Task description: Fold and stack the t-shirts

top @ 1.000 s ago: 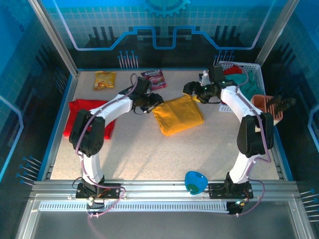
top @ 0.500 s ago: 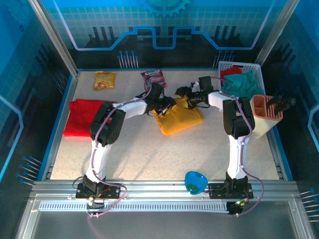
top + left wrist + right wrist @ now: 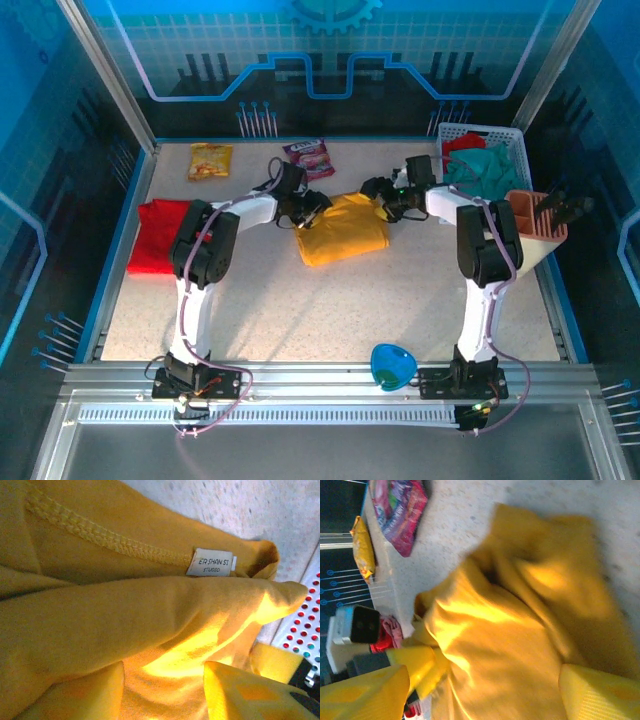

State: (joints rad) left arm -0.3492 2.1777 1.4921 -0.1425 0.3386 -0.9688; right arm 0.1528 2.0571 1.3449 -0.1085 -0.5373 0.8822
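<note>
Table (image 3: 400,300) with mustard t-shirt (image 3: 342,232) folded near the middle, red t-shirt (image 3: 155,235) by the left edge. Left tool (image 3: 312,207) pinched on the mustard one's far-left corner. Right tool (image 3: 378,190) at its far-right corner, cloth between fingers, can't tell if gripping.

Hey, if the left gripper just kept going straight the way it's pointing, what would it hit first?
The mustard-yellow t-shirt. In the left wrist view its bunched cloth lies directly ahead of the left gripper, reaching between its jaws, so contact looks immediate, though depth is unclear.
</note>
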